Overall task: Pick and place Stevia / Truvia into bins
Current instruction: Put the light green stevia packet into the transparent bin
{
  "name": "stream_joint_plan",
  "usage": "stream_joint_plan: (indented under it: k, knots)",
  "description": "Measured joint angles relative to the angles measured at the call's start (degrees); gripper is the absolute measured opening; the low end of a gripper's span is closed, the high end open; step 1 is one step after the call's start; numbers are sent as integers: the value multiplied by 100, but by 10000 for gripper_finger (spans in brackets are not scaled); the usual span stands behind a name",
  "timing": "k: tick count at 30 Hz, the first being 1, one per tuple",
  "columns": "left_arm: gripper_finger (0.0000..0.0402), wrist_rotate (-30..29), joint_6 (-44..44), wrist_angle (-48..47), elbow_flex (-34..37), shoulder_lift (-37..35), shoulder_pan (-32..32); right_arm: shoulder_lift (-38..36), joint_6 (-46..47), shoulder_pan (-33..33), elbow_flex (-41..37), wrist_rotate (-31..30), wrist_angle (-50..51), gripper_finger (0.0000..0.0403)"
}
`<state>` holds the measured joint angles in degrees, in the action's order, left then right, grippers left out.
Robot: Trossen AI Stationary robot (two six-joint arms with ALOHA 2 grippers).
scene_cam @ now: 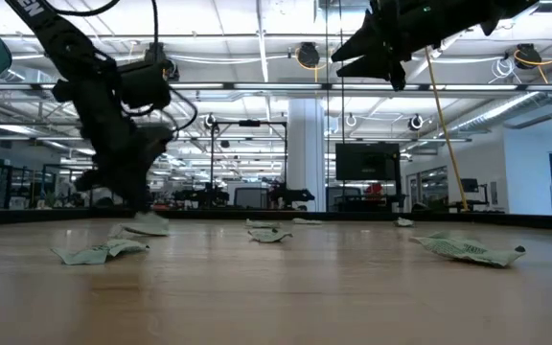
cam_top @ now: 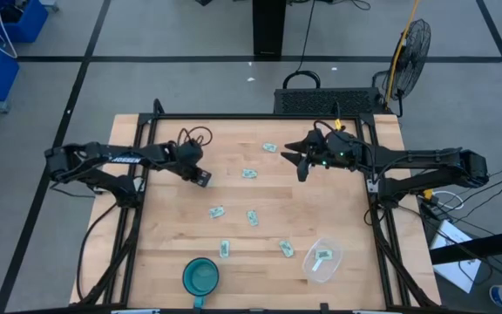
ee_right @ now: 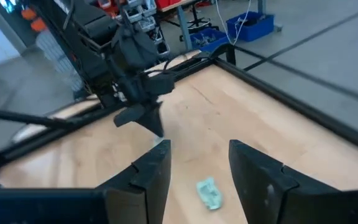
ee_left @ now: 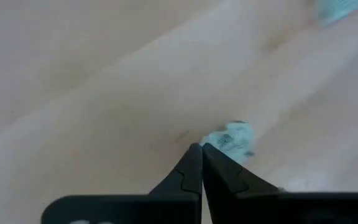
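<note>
closed black fingertips [ee_left: 201,163] of the left claw [cam_top: 203,178] press on one sachet [ee_left: 232,138] on the counter [cam_top: 172,235], the right claw [cam_top: 304,160] hangs open, one packet [cam_top: 323,255] lies in the clear tub [cam_top: 335,253], and about seven wait outside.

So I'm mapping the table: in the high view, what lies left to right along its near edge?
teal bowl → sachet → sachet → clear tub, with one sachet inside it.
</note>
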<state>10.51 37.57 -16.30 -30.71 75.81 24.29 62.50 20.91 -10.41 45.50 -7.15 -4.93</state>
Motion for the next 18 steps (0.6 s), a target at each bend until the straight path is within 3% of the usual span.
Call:
stream_joint_plan:
  k: [6,10,18]
  knots:
    - [4,132,373,1114,-450,0,-381,375,863,28,-2,732,-97,156]
    - [3,-67,360,1591,-933,-2,-694,1000,1128,126,-4,735,-190,155]
    - [2,-470,342,1606,-1592,-4,-1030,2458,2283,118,-7,1036,-2570,155]
